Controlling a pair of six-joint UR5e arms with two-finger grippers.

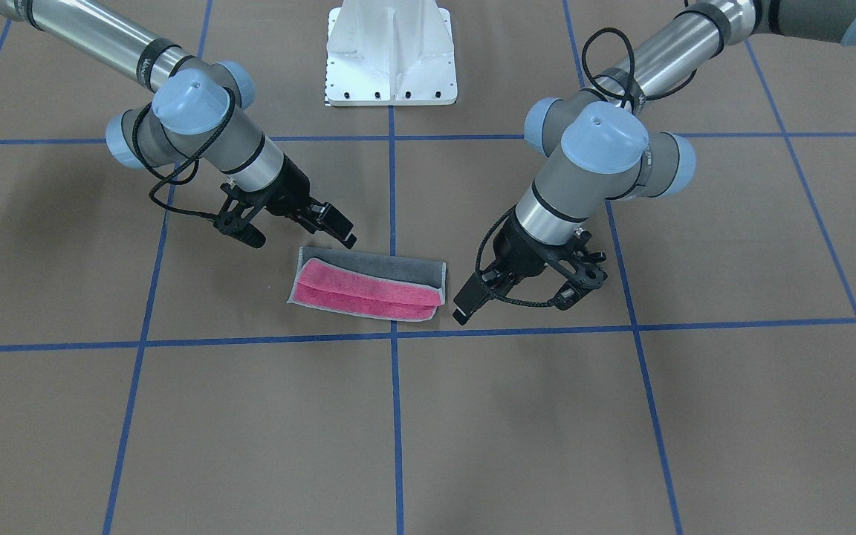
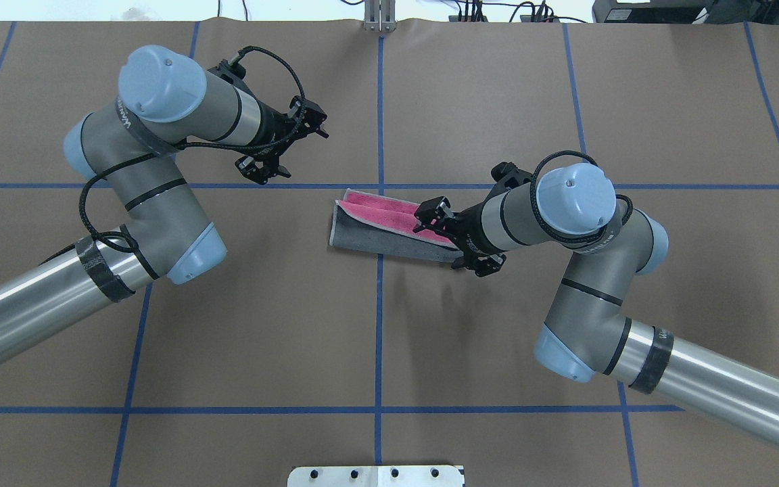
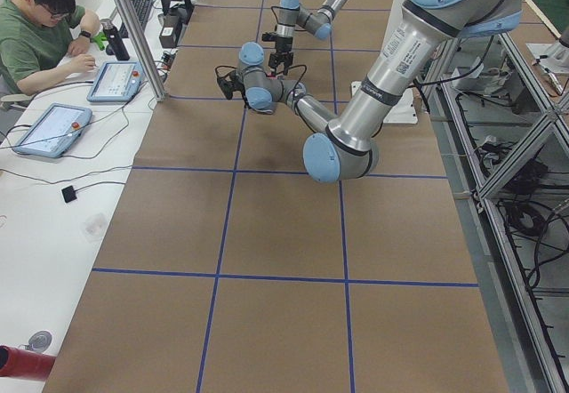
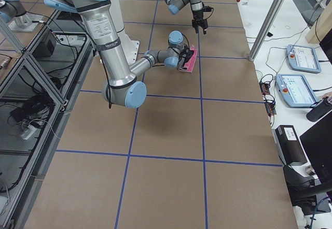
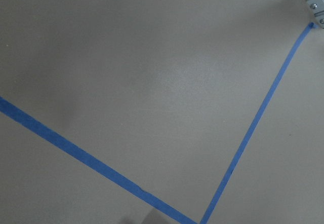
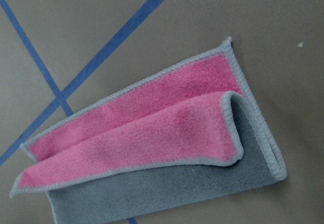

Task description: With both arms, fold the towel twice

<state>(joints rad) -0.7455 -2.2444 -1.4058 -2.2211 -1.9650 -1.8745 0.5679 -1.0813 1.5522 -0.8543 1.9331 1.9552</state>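
Note:
The towel (image 1: 368, 286) lies on the brown table, loosely folded into a long strip with pink bands on top and a grey band along the robot's side. It also shows in the overhead view (image 2: 379, 233) and the right wrist view (image 6: 152, 133). My right gripper (image 1: 342, 229) hovers open just over the towel's end on my right (image 2: 430, 215), holding nothing. My left gripper (image 1: 465, 306) is open and empty beside the towel's other end, at its far corner (image 2: 318, 125). The left wrist view shows only table, blue tape and a metal bracket.
The white pedestal base (image 1: 391, 59) stands at the robot's side of the table. Blue tape lines (image 1: 394, 416) grid the brown surface. A seated operator (image 3: 44, 37) and tablets (image 4: 301, 58) are at a side desk beyond the table's far edge.

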